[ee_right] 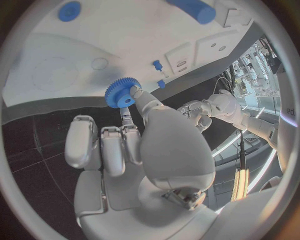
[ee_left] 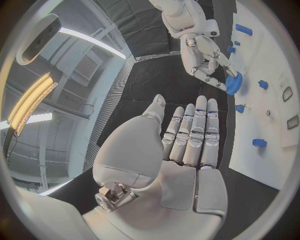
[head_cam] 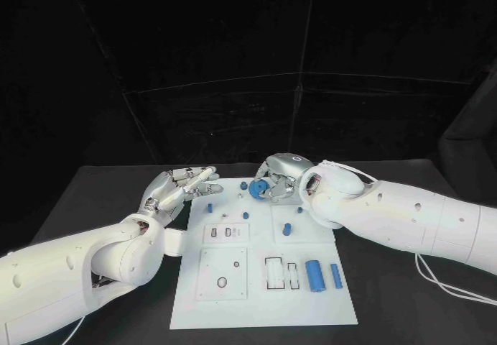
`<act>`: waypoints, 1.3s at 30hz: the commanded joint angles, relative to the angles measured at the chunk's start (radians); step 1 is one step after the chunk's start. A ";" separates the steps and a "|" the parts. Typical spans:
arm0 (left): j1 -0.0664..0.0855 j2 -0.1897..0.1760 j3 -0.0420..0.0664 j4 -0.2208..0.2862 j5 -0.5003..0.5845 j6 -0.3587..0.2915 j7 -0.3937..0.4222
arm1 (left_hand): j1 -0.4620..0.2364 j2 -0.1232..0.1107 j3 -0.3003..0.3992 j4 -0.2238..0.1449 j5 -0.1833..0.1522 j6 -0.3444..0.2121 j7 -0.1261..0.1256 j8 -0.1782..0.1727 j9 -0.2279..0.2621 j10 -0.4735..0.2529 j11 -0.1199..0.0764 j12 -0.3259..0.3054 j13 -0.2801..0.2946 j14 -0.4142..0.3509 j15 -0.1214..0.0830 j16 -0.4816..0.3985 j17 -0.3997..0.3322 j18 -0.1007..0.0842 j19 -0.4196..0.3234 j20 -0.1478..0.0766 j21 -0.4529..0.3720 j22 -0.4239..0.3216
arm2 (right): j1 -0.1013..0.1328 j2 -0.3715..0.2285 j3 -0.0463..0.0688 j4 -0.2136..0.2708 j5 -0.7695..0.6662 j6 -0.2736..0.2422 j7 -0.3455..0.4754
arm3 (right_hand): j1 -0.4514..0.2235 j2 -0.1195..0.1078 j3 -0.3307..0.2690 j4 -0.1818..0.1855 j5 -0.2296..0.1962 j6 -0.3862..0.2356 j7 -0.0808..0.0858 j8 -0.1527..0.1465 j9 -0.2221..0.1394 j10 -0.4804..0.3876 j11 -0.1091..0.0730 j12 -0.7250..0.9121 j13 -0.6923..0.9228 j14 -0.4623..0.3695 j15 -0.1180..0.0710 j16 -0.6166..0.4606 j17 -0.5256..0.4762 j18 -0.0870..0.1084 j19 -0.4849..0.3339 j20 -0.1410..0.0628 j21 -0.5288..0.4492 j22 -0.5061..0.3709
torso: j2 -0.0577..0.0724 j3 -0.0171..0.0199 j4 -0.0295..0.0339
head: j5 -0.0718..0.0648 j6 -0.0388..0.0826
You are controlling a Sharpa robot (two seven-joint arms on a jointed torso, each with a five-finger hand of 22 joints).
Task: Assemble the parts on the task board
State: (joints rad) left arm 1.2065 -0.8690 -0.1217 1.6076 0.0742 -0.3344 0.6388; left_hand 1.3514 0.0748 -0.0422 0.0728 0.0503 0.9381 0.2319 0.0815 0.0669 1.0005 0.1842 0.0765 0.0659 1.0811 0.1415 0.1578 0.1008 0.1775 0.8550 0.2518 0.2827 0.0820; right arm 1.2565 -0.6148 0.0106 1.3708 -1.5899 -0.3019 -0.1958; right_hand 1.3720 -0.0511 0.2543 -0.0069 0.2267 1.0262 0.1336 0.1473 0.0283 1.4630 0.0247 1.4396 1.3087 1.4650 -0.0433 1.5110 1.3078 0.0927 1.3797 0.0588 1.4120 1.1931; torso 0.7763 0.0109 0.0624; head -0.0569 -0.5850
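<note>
Blue gear (head_cam: 257,189): pinched in right hand (head_cam: 278,175) at far edge of task board (head_cam: 264,305), just above its surface; left hand (head_cam: 182,185), fingers spread and empty, lies left of it.

- The right robot hand (ee_right: 134,150) pinches a blue gear (ee_right: 121,93) between fingertips, just above the edge of the white task board (ee_right: 144,35).
- A blue cylinder (ee_right: 195,9) and a round blue disc (ee_right: 69,10) lie on the board (well apart from each other).
- Two small blue pegs (ee_right: 159,66) stand near the rectangular slots.
- The left robot hand (ee_right: 195,111) hovers over the black bench (ee_right: 37,130), fingers extended.
</note>
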 commanded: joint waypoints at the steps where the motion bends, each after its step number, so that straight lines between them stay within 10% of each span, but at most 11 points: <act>1: 0.002 0.001 0.001 0.002 -0.001 0.007 0.001 | 0.003 0.010 0.001 -0.007 0.001 0.000 0.010 -0.003 -0.001 0.000 0.004 -0.004 -0.001 -0.004 -0.001 -0.003 -0.002 0.007 0.006 0.001 -0.007 -0.001 | 0.002 0.038 0.001 -0.014 -0.050 -0.058 -0.041 | -0.007 -0.008 0.053 0.040 -0.018 0.082 -0.030 0.004 0.088 0.020 -0.005 -0.001 0.118 0.074 -0.006 0.003 0.101 -0.019 0.010 0.001 0.005 0.003 | 0.002 -0.0014 0.0021 | 0.009 -0.003; 13: 0.002 0.008 0.001 -0.004 -0.001 0.009 0.000 | 0.005 0.011 0.002 -0.009 0.000 0.000 0.010 -0.004 -0.001 0.000 0.004 -0.004 -0.001 -0.004 -0.001 -0.004 -0.002 0.007 0.006 0.001 -0.007 -0.002 | 0.001 0.151 0.001 -0.105 -0.058 -0.017 -0.046 | -0.017 -0.015 0.064 0.036 -0.039 0.076 -0.027 -0.005 0.087 0.015 -0.002 -0.009 0.111 0.074 -0.004 0.003 0.101 -0.019 0.011 0.002 0.005 0.005 | 0.002 -0.0001 -0.0011 | 0.022 -0.014; 39: 0.003 0.007 0.001 -0.007 -0.001 0.010 -0.001 | 0.005 0.011 0.002 -0.009 0.000 0.000 0.010 -0.004 -0.001 0.000 0.004 -0.004 -0.001 -0.004 -0.001 -0.004 -0.002 0.007 0.006 0.001 -0.007 -0.002 | -0.006 0.191 -0.002 -0.164 -0.073 0.088 -0.032 | -0.044 -0.033 0.062 0.035 -0.048 0.061 -0.017 -0.023 0.084 0.008 0.006 -0.019 0.103 0.074 0.003 0.002 0.102 -0.020 0.013 0.008 0.006 0.009 | 0.002 0.0022 -0.0025 | 0.028 -0.024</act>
State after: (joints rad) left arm 1.2076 -0.8627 -0.1215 1.6003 0.0744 -0.3343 0.6346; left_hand 1.3566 0.0800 -0.0382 0.0689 0.0503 0.9381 0.2319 0.0815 0.0668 1.0006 0.1841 0.0765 0.0659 1.0812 0.1415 0.1579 0.1010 0.1775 0.8549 0.2518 0.2828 0.0814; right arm 1.2520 -0.4245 0.0107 1.2096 -1.6537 -0.2418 -0.2300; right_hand 1.3393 -0.0841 0.3153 0.0294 0.1801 1.0269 0.1335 0.1236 0.0286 1.4631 0.0249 1.4251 1.3085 1.4650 -0.0430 1.5109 1.3074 0.0928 1.3869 0.0661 1.4126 1.2016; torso 0.7776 0.0130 0.0589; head -0.0290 -0.6087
